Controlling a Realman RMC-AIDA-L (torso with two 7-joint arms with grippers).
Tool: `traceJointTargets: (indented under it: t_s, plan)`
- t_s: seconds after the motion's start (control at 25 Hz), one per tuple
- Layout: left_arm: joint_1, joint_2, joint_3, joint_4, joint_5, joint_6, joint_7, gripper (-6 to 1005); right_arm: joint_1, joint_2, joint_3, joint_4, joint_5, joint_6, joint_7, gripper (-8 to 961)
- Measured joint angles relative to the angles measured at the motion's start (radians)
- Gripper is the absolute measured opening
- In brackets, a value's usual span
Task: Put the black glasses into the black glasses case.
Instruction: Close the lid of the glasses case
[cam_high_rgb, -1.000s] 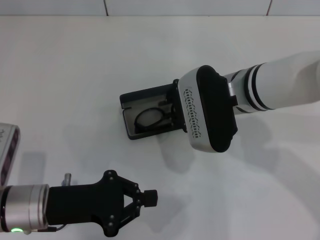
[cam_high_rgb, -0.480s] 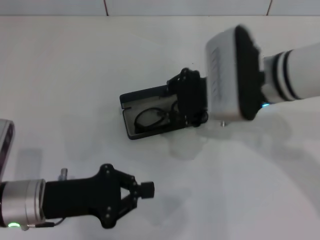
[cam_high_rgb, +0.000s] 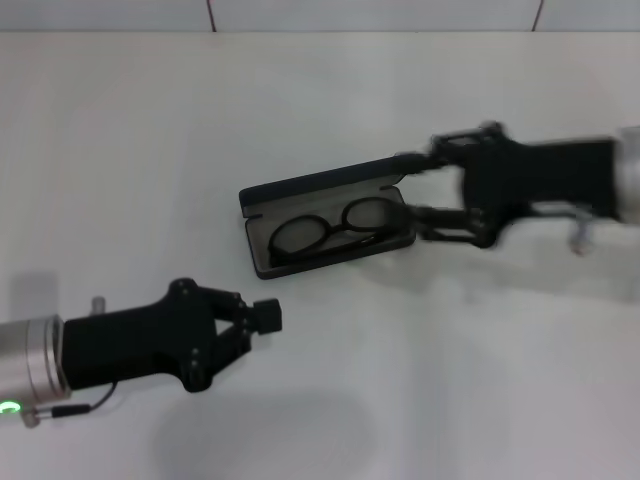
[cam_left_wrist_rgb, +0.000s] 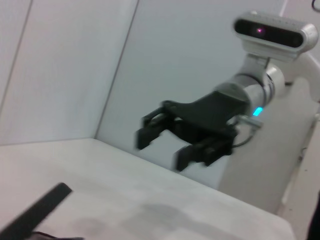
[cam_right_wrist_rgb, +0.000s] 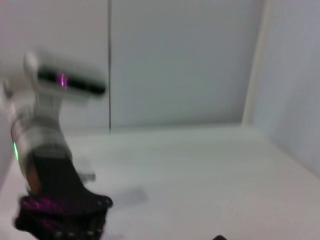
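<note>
Nearest the robot, at the near left of the white table (cam_high_rgb: 330, 420), the left gripper (cam_high_rgb: 262, 317) hangs well above the surface with its black fingers drawn close together at the tip, holding nothing. It points toward the right and sits well apart from the case.

Farther out, around the middle of the table, the black glasses case (cam_high_rgb: 325, 225) lies open, its lid (cam_high_rgb: 320, 186) tipped back on the far side. The black glasses (cam_high_rgb: 330, 228) lie inside the near tray of the case, lenses facing up, one lens toward the left end and the other toward the right end, the frame resting within the grey lining.

Just beside the right end of the case is the right gripper (cam_high_rgb: 412, 186), reaching in from the right. Its fingers stand spread apart and empty, one up by the lid's far right corner and the other by the tray's right end. In the left wrist view the same right gripper (cam_left_wrist_rgb: 167, 141) shows its two fingers plainly separated above the table.
</note>
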Motion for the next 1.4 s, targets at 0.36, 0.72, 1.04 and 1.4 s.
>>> traceJointTargets:
  t_s: [0.36,0.72,1.04,1.4]
  plan:
    - [-0.004,-0.008,-0.008,0.038,0.003,-0.098,-0.003,35,-0.058,-0.004,0.244,0.466,0.131,-0.217,-0.373,658]
    - [-0.024,-0.025,-0.002,0.023,0.009,-0.275,-0.042,30,-0.065,-0.004,0.301,0.694,0.136,-0.238,-0.620,681]
    - [-0.077,-0.028,-0.010,-0.016,-0.050,-0.448,-0.044,27,-0.067,-0.004,0.328,0.756,0.131,-0.231,-0.680,682]
    - [-0.112,-0.028,-0.010,-0.040,-0.058,-0.534,-0.044,27,-0.070,-0.003,0.324,0.768,0.131,-0.237,-0.681,682]
